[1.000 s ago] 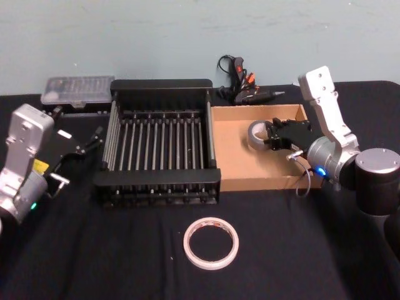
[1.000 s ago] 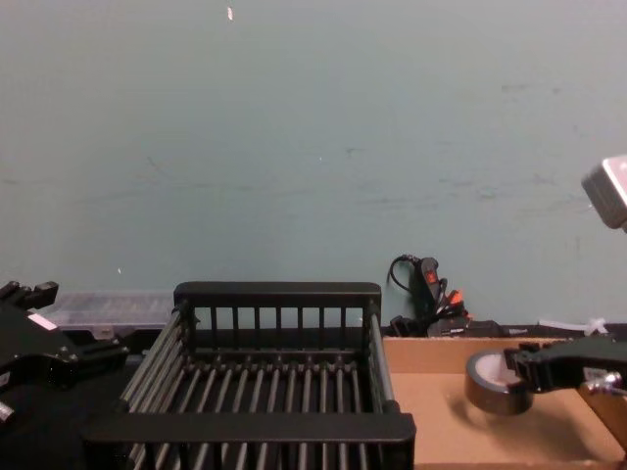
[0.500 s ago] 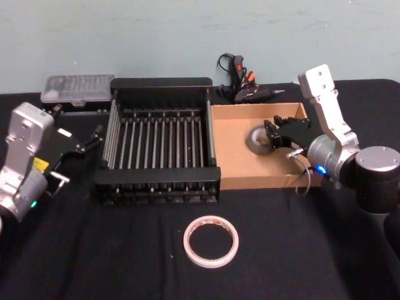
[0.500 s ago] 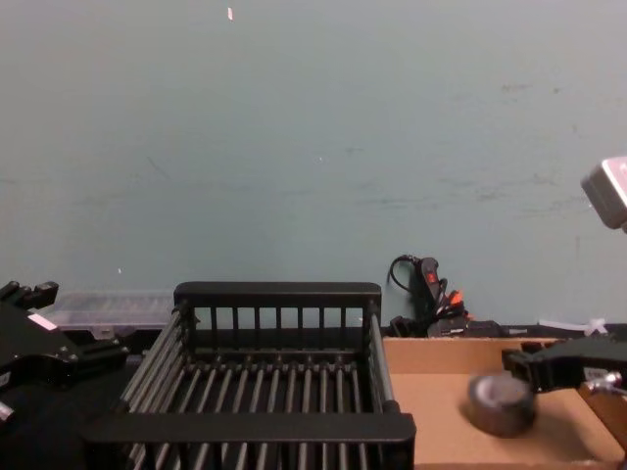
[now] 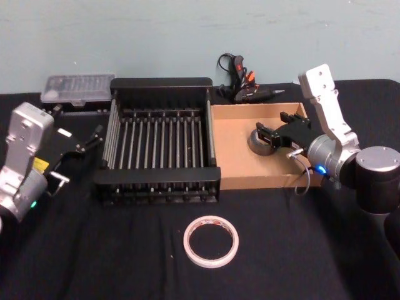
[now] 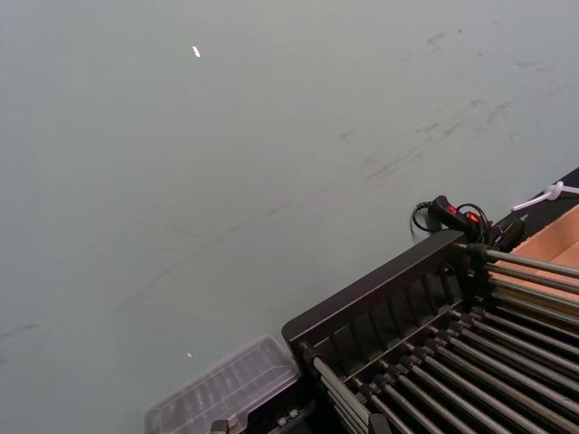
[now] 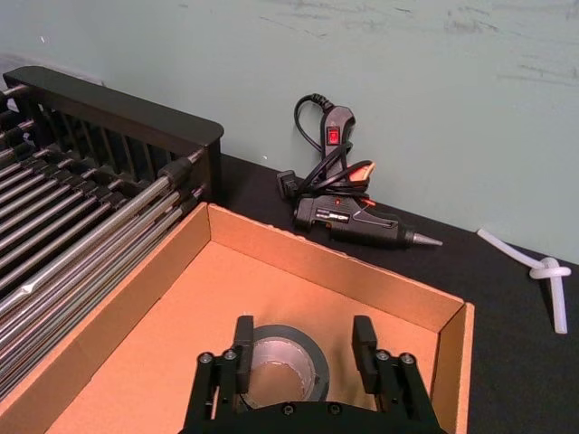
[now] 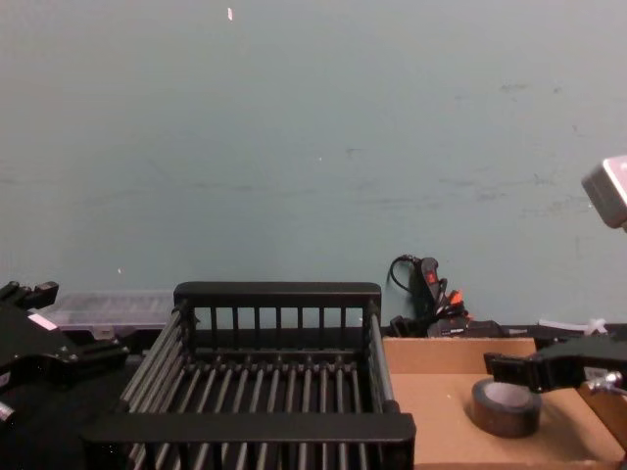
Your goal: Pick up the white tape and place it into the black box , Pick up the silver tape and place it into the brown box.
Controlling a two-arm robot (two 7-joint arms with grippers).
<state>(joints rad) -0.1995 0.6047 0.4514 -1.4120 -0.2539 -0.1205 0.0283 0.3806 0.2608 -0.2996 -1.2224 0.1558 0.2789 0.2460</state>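
- My right hand [image 7: 303, 357] is spread wide. It sits just over the silver tape [image 7: 276, 364], one finger on each side, and I see a gap only at the right one.
- The silver tape lies flat on the floor of the brown box [image 5: 232, 149], right under my right hand. It is near the middle of the box.
- A second ago this hand held the tape up on its edge. Half a second ago the tape was falling. Now it is down, and the fingers have moved apart.
- The white tape [image 5: 211, 242] has not moved. It lies on the worktop [image 5: 112, 250], well away from both hands, in front of the black box [image 5: 159, 85].
- My left hand [image 5: 87, 144] is parked just left of the black box, same as before. It is spread.
- What could go wrong: if I lift the right hand crooked, a finger could catch the tape and drag it. I think straight up is safest.
- The white tape is thin and flat, so I think fingers could slip off it.
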